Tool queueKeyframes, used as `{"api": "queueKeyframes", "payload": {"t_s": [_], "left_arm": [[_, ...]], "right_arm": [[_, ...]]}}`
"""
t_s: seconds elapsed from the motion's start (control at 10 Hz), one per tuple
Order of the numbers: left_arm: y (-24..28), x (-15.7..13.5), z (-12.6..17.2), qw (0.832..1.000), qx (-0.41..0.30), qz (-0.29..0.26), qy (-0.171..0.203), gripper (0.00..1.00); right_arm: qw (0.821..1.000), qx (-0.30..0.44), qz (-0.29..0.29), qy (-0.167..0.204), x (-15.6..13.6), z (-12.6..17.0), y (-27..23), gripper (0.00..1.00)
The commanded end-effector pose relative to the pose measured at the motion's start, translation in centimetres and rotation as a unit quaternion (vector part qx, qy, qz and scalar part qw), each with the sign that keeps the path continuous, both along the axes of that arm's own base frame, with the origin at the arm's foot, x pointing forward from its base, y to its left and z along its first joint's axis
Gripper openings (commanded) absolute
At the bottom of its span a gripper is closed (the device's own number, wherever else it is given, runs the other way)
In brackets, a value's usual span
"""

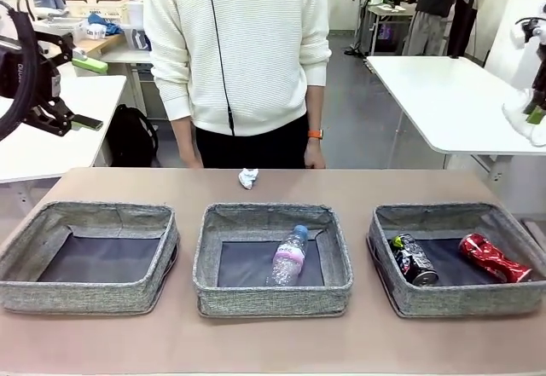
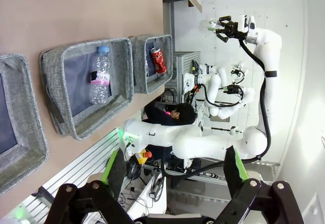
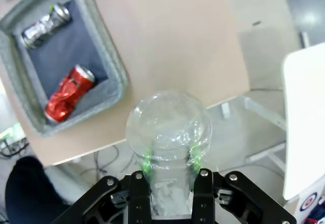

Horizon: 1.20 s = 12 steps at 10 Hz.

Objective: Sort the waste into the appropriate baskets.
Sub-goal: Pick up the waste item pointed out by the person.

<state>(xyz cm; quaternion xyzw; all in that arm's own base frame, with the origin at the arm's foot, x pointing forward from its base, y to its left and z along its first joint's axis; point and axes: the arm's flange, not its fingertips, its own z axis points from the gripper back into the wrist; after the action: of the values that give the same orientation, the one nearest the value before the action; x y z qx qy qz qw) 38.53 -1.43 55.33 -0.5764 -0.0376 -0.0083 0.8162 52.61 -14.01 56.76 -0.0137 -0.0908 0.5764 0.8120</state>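
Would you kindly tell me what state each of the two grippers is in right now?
Left gripper: open, holding nothing.
Right gripper: closed on the crumpled clear plastic.

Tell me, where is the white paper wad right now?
In the front view the white paper wad lies on the table near its far edge, just beyond the middle basket, in front of the person.

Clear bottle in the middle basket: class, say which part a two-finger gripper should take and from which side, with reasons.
Probably the clear bottle's body at the pink label, from straight above, with the fingers across its width. It lies on its side in the middle basket, blue cap towards the person, and the basket's walls would hinder a sideways approach.
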Motion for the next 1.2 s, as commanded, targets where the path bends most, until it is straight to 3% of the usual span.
{"api": "queueKeyframes", "payload": {"t_s": [0.0, 0.2, 0.4, 0.5, 0.7, 0.8, 0.9, 1.0, 1.1], "left_arm": [[0.0, -0.1, 0.3, 1.000, -0.001, -0.002, 0.000, 1.00], [0.0, -0.1, 0.3, 1.000, -0.001, -0.002, 0.000, 1.00], [0.0, -0.1, 0.3, 1.000, -0.001, -0.002, 0.000, 1.00], [0.0, -0.1, 0.3, 1.000, -0.001, -0.002, 0.000, 1.00], [0.0, -0.1, 0.3, 1.000, -0.001, -0.002, 0.000, 1.00], [0.0, -0.1, 0.3, 1.000, -0.001, -0.002, 0.000, 1.00], [0.0, -0.1, 0.3, 1.000, -0.001, -0.002, 0.000, 1.00], [0.0, -0.1, 0.3, 1.000, -0.001, -0.002, 0.000, 1.00], [0.0, -0.1, 0.3, 1.000, -0.001, -0.002, 0.000, 1.00]], "right_arm": [[0.982, 0.108, -0.148, 0.050, -0.3, -0.3, -0.9, 0.31], [0.947, 0.118, -0.284, 0.092, 4.3, 5.5, 5.6, 0.31], [0.933, 0.086, -0.316, 0.150, 8.0, 10.7, 13.3, 0.31], [0.926, 0.057, -0.334, 0.166, 8.6, 12.5, 17.9, 0.31], [0.917, 0.016, -0.346, 0.200, 6.9, 14.7, 26.4, 0.31], [0.906, -0.012, -0.377, 0.193, 5.5, 15.6, 30.7, 0.31], [0.900, -0.029, -0.407, 0.155, 3.6, 16.2, 34.8, 0.31], [0.893, -0.057, -0.438, 0.091, 1.0, 16.2, 39.1, 0.31], [0.930, -0.090, -0.354, 0.033, -2.0, 15.3, 41.9, 0.31]]}}
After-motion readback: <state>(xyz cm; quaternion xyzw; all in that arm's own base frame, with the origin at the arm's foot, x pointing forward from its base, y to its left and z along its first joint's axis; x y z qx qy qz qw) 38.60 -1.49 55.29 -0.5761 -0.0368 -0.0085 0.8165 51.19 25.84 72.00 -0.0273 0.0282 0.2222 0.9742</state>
